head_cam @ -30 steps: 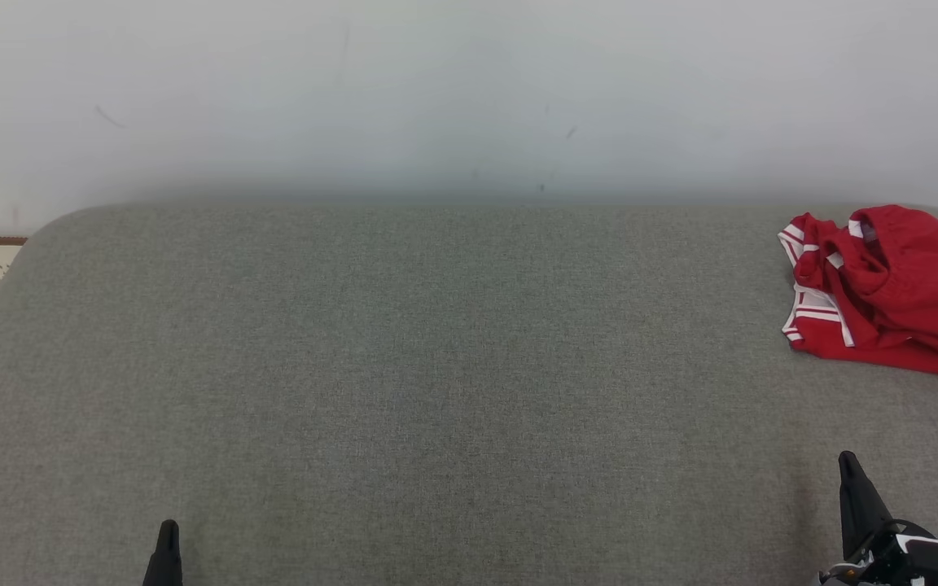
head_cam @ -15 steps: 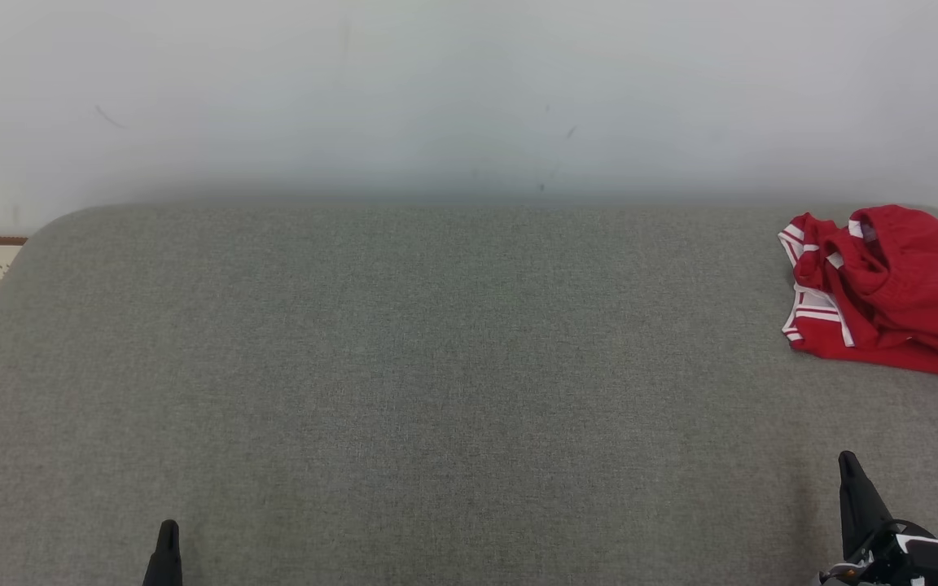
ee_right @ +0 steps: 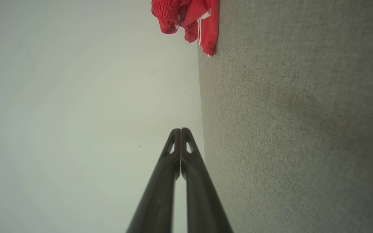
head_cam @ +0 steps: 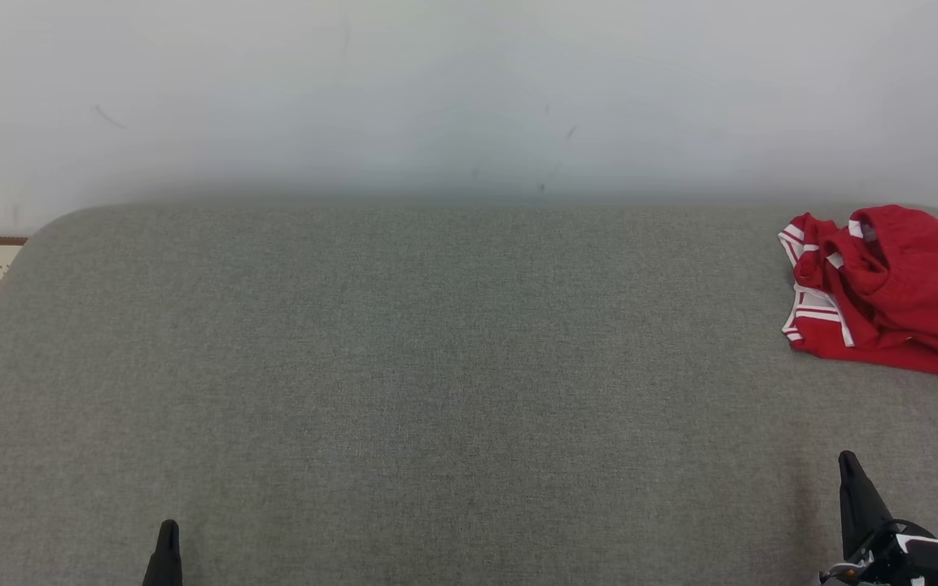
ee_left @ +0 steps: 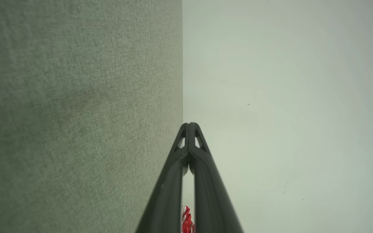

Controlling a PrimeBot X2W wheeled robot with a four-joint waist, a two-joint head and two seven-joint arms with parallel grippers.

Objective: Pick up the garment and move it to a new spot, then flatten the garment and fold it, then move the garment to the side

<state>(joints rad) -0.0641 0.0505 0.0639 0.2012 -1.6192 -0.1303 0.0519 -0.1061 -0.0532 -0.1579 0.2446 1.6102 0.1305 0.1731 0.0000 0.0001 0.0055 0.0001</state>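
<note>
Quick look at the setup. Red shorts (head_cam: pixel 892 293) with white side stripes, bunched in a loose heap near the back right corner of the grey fabric-covered surface (head_cam: pixel 436 366), running off the head view's right edge. Not lying flat: waistband flopped on top, one striped leg poking out toward the middle.

Left gripper (head_cam: pixel 168 529) low at the near left, right gripper (head_cam: pixel 846 460) low at the near right, both over bare upholstery and well apart from the shorts. Fingers pinched fully together on both, tip against tip in each wrist view, holding nothing.

Hard to call the stage, honestly. Fits a heap waiting for pickup just as well as a sloppy fold already parked off to the side. Looks more crumpled than folded, but no betting on it from here.

Tips for any grab on this thing:
- Going for the waistband or a striped hem, not the middle of the pile. Probably slick sports fabric in loose layers, prone to sliding and coming up as one lump.
- Opening wide before coming down, closing on a single edge, lifting slow and watching for a free hang.
- Right side clearly nearer, so less reach from there.
- Minding that rounded corner too. Easy to drag cloth right off it.
</note>
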